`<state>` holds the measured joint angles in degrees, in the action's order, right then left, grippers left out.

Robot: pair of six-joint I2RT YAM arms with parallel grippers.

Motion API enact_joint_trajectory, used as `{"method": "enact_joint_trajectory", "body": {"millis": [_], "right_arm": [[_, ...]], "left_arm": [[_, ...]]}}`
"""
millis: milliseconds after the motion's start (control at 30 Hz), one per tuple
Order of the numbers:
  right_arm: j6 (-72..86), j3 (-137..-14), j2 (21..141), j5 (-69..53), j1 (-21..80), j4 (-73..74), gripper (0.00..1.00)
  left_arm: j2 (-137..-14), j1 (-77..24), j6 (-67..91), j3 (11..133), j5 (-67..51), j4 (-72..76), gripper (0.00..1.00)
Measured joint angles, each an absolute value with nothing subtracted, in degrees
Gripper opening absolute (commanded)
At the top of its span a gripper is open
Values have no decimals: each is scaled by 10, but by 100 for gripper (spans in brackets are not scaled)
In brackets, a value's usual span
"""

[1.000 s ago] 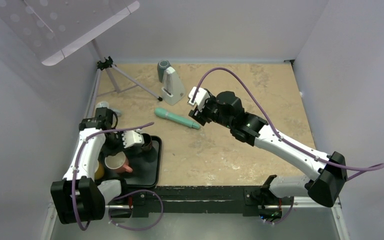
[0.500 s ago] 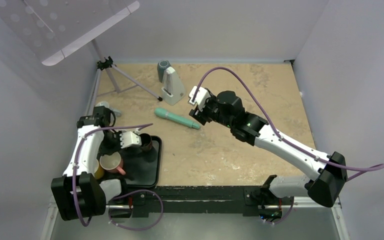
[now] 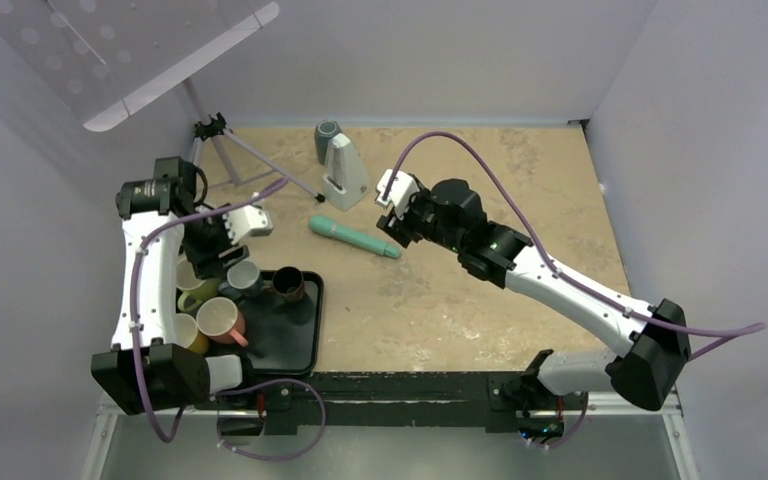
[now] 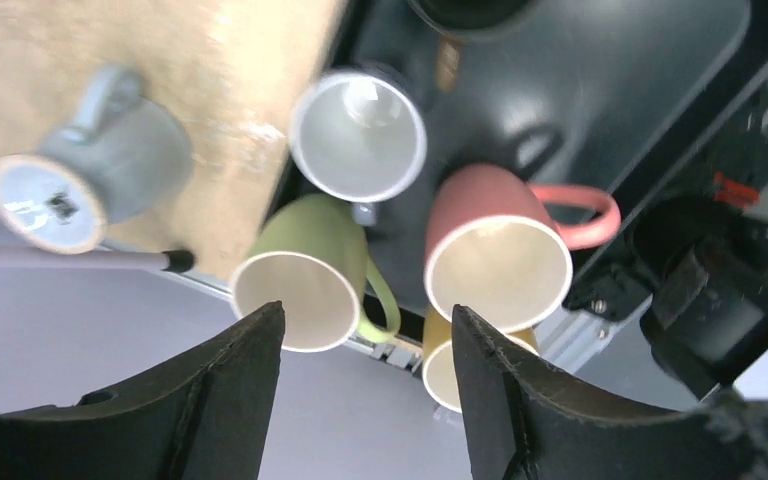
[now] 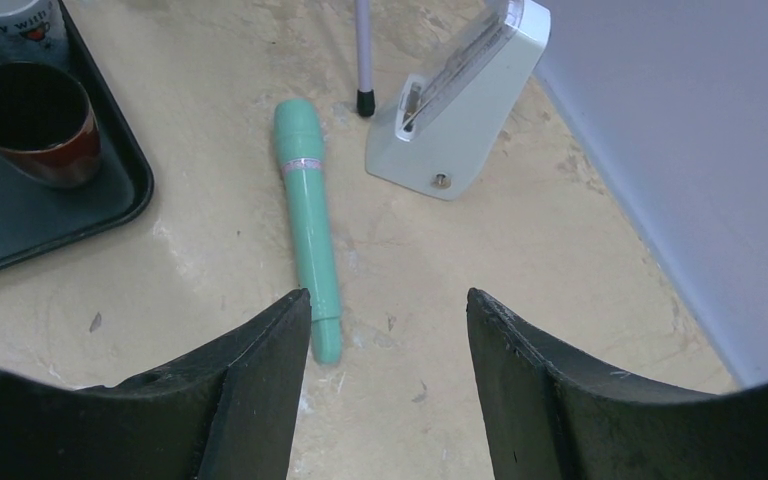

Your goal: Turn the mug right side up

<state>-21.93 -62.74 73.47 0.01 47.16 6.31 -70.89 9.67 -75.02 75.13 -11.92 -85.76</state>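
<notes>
Left gripper (image 4: 365,322) hangs jaws apart and empty, so the pink ceramic mug (image 4: 500,265) stands on its own, mouth-up on the black plastic tray (image 3: 298,342), lower left of the overhead view. The pale grey-blue mug (image 4: 95,165), upper left in the wrist view, looks bottom-up, so I'd guess it's next. Right gripper (image 5: 388,302) idles, jaws apart.

Tan mottled tabletop (image 3: 520,180). Black tray (image 3: 305,340) on near-left part. Beyond tray, to the rt: teal stick (image 3: 353,236), flat, apart from it. Further back from tray: white wedge-shaped device (image 3: 345,172), upright. Back-left of tray: tripod (image 3: 222,140) legs. Just off tray's far-left edge: grey mug (image 4: 110,155), base twd cam.
</notes>
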Motion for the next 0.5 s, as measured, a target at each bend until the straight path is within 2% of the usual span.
{"method": "enact_joint_trajectory", "body": {"millis": [167, 300, 500], "right_arm": [[-219, -631, 745, -8, 469, 58, 61], [-219, -635, 749, -11, 468, 56, 61], [-218, -644, 759, -13, 468, 56, 61]], "left_arm": [[-787, 97, -604, 879, -152, -824, 66], [-837, 94, -531, 888, -138, -731, 66], [-887, 11, -614, 824, -69, -625, 67]]}}
